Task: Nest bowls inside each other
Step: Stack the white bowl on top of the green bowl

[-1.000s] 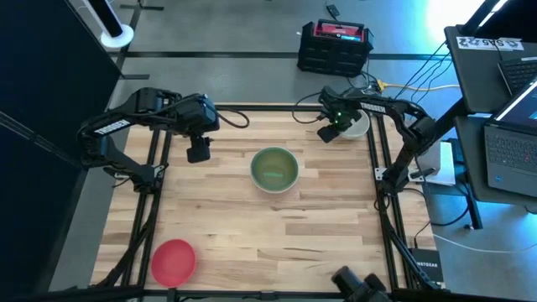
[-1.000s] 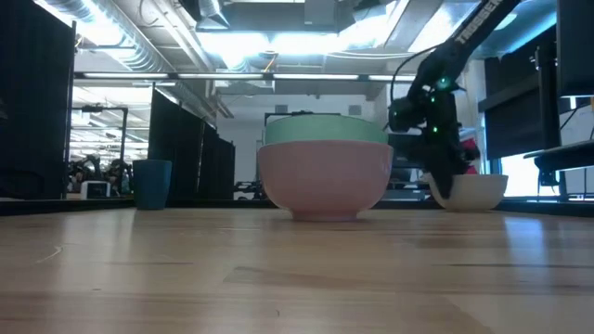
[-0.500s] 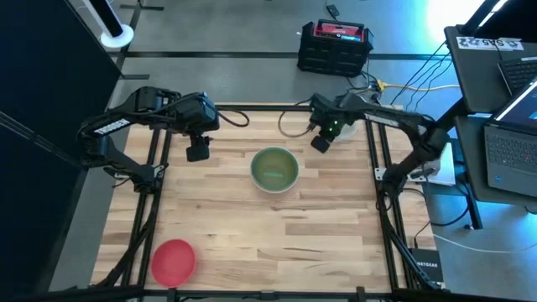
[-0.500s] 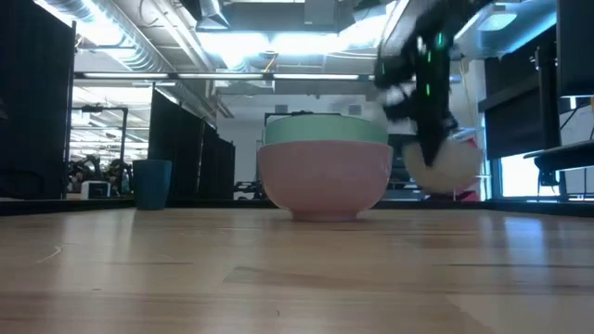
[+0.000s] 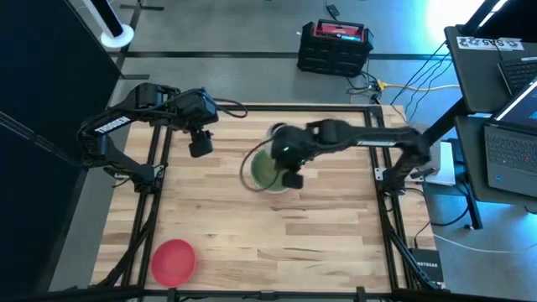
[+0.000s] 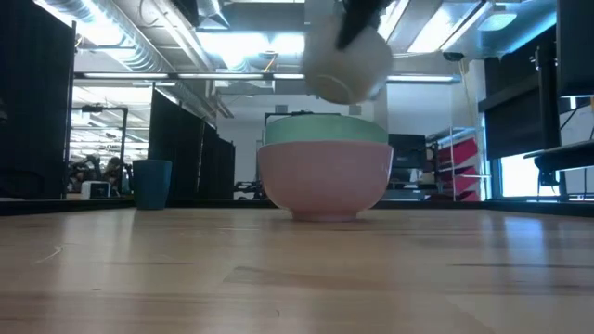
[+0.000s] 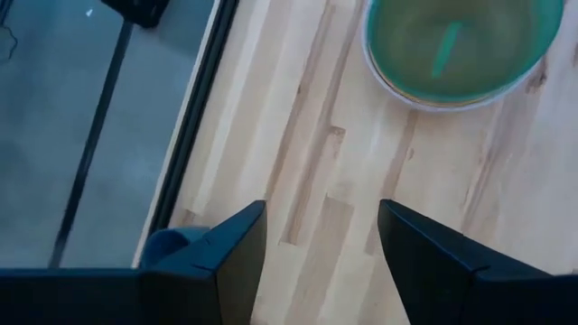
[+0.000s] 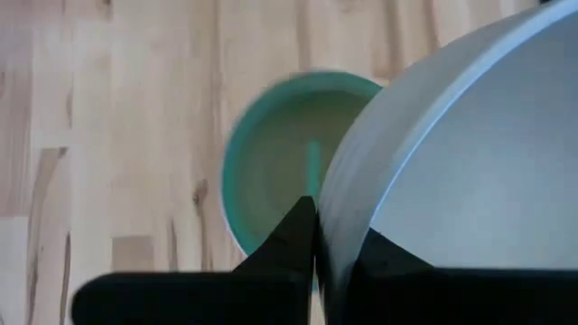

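Observation:
A green bowl [image 5: 268,170] sits nested in a pinkish bowl [image 6: 325,181] at the middle of the table; its rim [image 6: 325,130] shows above the outer bowl. My right gripper [image 8: 336,221] is shut on a white bowl [image 6: 348,60], which hangs tilted in the air just above that stack. A red bowl [image 5: 173,260] rests near the front left corner. My left gripper [image 7: 321,262] waits open over the far left part of the table [image 5: 200,147], with the green bowl [image 7: 461,45] ahead of it. My right gripper pinches the white bowl's rim [image 8: 357,212], one finger inside the bowl and one outside. The fingers slant down from the table's right side. The bowl is lifted clear and tilted, hanging over the green bowl [image 8: 280,171].
Black frame rails [image 5: 382,180] run along the table's left, right and far edges. A black crate [image 5: 334,46] stands on the floor beyond the far edge. A dark blue cup [image 6: 151,184] shows at the left in the low view. The near half of the wooden table [image 5: 277,243] has free room.
My right gripper has lifted the white bowl off the table's far right corner and swung it up and toward the left, to above the green bowl. The bowl has gone from resting on the table to hanging tilted in the air.

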`<move>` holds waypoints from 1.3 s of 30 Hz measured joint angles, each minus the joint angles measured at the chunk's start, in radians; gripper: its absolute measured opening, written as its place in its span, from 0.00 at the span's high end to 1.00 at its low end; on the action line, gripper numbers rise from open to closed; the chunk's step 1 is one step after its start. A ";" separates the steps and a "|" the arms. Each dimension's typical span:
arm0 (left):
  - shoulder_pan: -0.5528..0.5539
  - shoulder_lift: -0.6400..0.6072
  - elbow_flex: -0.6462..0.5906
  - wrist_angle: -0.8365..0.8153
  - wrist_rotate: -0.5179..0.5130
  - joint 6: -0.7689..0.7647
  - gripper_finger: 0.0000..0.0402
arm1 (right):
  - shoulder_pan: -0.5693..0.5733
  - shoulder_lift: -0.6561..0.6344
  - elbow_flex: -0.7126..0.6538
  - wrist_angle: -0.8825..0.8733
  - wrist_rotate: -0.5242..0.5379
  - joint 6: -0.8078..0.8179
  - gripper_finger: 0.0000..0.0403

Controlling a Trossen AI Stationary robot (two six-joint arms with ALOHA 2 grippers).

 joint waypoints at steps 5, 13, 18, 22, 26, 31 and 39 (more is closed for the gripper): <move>-0.006 0.000 0.000 0.000 0.000 -0.032 0.51 | 0.042 0.178 0.141 -0.091 0.003 0.005 1.00; -0.015 0.000 0.000 0.000 0.000 -0.052 0.51 | 0.054 0.271 0.120 -0.060 -0.004 0.032 1.00; -0.024 0.000 0.000 0.000 0.000 -0.047 0.51 | 0.056 0.315 0.088 -0.025 -0.009 0.043 1.00; -0.030 0.000 0.000 0.000 0.000 -0.043 0.51 | 0.056 0.347 0.064 0.001 -0.013 0.051 1.00; -0.030 0.000 0.000 0.000 0.000 -0.033 0.51 | 0.050 0.347 0.052 0.002 -0.020 0.057 0.95; -0.030 0.000 0.000 0.000 0.000 -0.025 0.51 | 0.049 0.332 0.056 -0.017 -0.021 0.078 0.77; -0.101 -0.005 -0.030 0.008 0.063 -0.025 0.52 | 0.057 0.199 0.125 -0.141 0.002 0.118 0.51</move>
